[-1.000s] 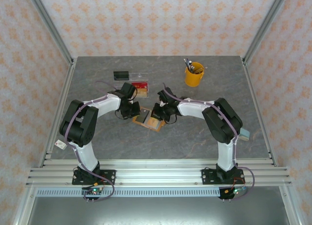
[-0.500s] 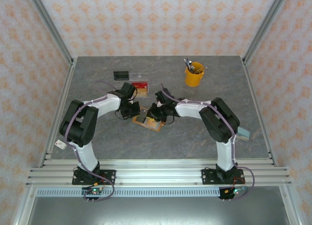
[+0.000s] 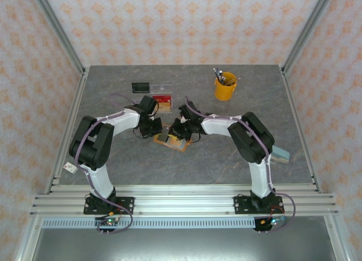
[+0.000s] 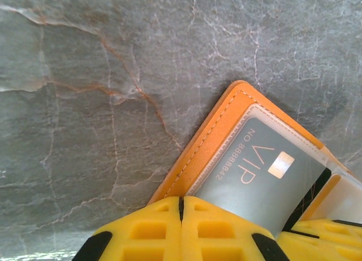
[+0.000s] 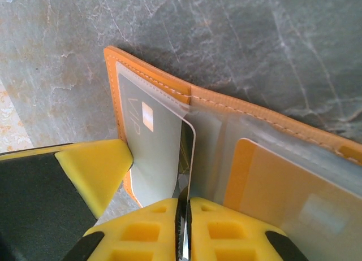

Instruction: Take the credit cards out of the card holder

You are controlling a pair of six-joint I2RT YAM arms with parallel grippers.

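Observation:
The orange card holder (image 3: pixel 171 141) lies open on the table between both arms. Its clear pocket holds a grey VIP credit card (image 4: pixel 266 176). My left gripper (image 4: pixel 181 199) grips the holder's orange border (image 4: pixel 209 142). My right gripper (image 5: pixel 184 202) is slightly open around the edge of the grey credit card (image 5: pixel 158 148), which stands tilted up from the pocket. A second, yellow-orange card (image 5: pixel 294 193) sits in the other clear pocket. In the top view my left gripper (image 3: pixel 156 131) and right gripper (image 3: pixel 177 133) meet over the holder.
A yellow cup of pens (image 3: pixel 225 87) stands at the back right. A clear acrylic tray (image 3: pixel 161 97) with a red item sits behind the holder, with a black card (image 3: pixel 141 87) beside it. A grey-blue block (image 3: pixel 281 154) lies near the right edge.
My right gripper has shifted slightly left over the card holder, and the holder has stayed in place. The left arm has stayed put.

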